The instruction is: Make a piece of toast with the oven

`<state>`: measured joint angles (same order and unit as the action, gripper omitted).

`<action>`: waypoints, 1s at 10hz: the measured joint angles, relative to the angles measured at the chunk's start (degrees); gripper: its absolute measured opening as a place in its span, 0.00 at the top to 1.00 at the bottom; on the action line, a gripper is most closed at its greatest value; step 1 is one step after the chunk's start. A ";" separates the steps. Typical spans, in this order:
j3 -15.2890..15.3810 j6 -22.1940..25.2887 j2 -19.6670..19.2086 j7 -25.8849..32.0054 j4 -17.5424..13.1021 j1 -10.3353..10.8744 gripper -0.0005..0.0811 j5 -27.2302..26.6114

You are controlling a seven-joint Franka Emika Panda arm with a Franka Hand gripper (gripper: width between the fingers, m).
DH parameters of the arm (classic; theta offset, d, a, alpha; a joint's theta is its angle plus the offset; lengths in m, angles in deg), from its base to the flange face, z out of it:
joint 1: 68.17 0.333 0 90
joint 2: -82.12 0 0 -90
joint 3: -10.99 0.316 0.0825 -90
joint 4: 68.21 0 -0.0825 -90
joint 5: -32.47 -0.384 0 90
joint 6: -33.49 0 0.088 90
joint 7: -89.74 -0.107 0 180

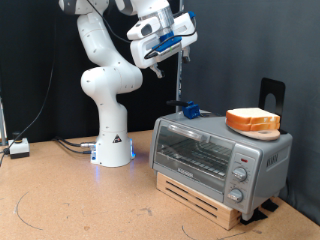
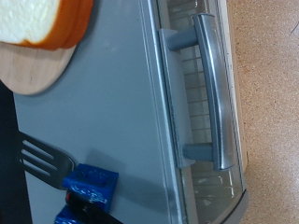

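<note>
The gripper (image 1: 176,62) hangs above the closed oven (image 1: 220,152), gripping nothing, with the bread (image 1: 252,121) lower right of it in the exterior view.

Gripper (image 1: 172,47) fingers open; wrist view crops the piece of toast (image 2: 37,21), its wooden plate (image 2: 33,70) and the oven (image 2: 112,112).

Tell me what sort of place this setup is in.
Likely a robotics lab mock-up of a kitchen, not a real one: the oven stands on a wooden pallet on a cork-like table top, with cables beside the arm's base.
</note>
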<state>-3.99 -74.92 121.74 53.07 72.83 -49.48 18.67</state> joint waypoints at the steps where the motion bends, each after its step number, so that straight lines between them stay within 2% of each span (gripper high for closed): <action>1: -0.15 -0.56 -0.06 0.78 1.07 -0.23 0.00 0.68; 3: -0.17 -3.16 -0.40 0.99 3.65 -0.98 0.00 2.47; 7: -0.10 -4.62 -0.73 0.26 7.03 -1.76 0.00 3.30; 9: 0.12 -5.07 -0.71 -0.02 7.55 -2.22 0.00 3.37; 10: -0.31 -4.55 -0.60 2.58 7.67 -1.76 0.00 2.43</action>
<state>-4.30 -79.47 121.14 55.66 80.50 -51.24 21.10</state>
